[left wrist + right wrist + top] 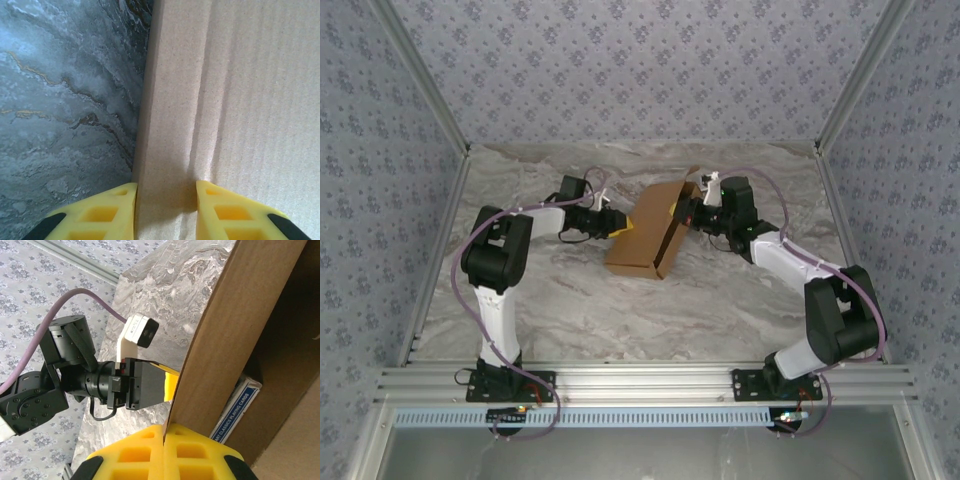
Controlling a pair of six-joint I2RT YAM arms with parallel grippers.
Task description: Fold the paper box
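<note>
The paper box [650, 235] is a brown cardboard mailer, half folded, standing at mid-table with one open side toward the front right. My left gripper [618, 228] is at its left wall. In the left wrist view, the left gripper [166, 200] has both yellow fingers pressed against a folded strip of the box [250, 100]. My right gripper [682, 213] is at the box's right side. In the right wrist view, the right gripper [164, 432] is shut on the thin edge of a cardboard flap [235, 325].
A blue playing-card pack [235, 407] lies inside the box. The left arm's wrist [135, 385] sits just beyond the flap. The marble table [570, 310] is walled by patterned panels, with a metal rail along the near edge.
</note>
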